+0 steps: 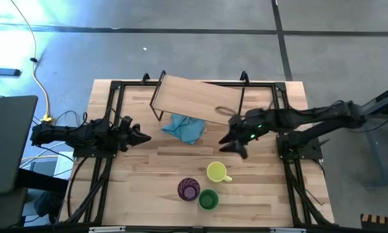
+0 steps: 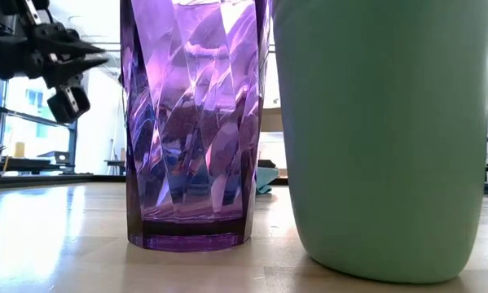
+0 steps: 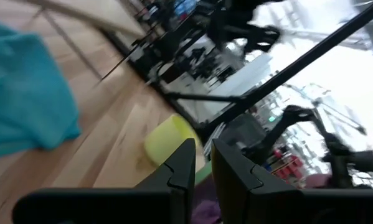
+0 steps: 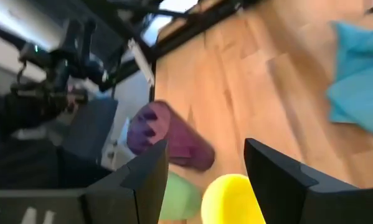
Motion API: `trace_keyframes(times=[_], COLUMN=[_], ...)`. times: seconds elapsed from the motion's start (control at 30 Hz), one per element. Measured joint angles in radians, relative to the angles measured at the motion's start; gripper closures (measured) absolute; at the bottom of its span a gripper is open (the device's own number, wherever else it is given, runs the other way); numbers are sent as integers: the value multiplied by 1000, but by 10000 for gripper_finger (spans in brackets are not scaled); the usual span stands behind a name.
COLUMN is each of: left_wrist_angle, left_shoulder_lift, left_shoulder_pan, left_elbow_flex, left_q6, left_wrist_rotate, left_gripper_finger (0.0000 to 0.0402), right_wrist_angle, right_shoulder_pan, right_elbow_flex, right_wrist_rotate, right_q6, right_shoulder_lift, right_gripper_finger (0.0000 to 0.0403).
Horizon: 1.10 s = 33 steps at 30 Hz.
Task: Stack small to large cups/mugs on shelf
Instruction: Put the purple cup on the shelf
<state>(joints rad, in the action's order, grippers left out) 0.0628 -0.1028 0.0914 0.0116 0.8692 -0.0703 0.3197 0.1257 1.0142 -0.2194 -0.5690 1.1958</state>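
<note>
The yellow mug [image 1: 217, 172] stands on the table with its handle toward the right edge. The purple tumbler [image 1: 188, 189] and the green cup [image 1: 208, 199] stand close together nearer the near edge; they fill the low view as the tumbler [image 2: 191, 122] and the cup [image 2: 382, 138]. The shelf [image 1: 197, 100] stands on its dark legs at the far side, turned askew. My right gripper [image 1: 232, 145] hovers open just beyond the yellow mug [image 4: 233, 199], touching nothing. My left gripper [image 1: 143, 136] waits shut over the table's left part.
A blue cloth [image 1: 184, 128] lies crumpled on the table at the shelf's near edge, between the two grippers. Dark metal frames run along the table's left, right and far sides. Bare wood shows between the cloth and the cups.
</note>
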Motion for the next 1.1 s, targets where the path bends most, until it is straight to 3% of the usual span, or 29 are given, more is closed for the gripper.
trace_keyframes(times=[0.27,0.53,0.77,1.1], left_wrist_angle=[-52,-52,-52,-56], left_shoulder_lift=[0,0,0,0], left_shoulder_pan=[0,0,0,0], left_elbow_flex=[0,0,0,0], left_q6=[-12,-70,-163,-288], left_wrist_rotate=[30,36,37,61], left_gripper_finger=[360,360,360,360], right_wrist_angle=[121,194,171,137], right_shoulder_pan=[88,89,120,214], right_elbow_flex=[258,408,469,554], right_wrist_rotate=[-2,-1,14,192], right_q6=[181,211,111,-36], right_shoulder_lift=[255,418,519,631], right_gripper_finger=[204,204,204,204])
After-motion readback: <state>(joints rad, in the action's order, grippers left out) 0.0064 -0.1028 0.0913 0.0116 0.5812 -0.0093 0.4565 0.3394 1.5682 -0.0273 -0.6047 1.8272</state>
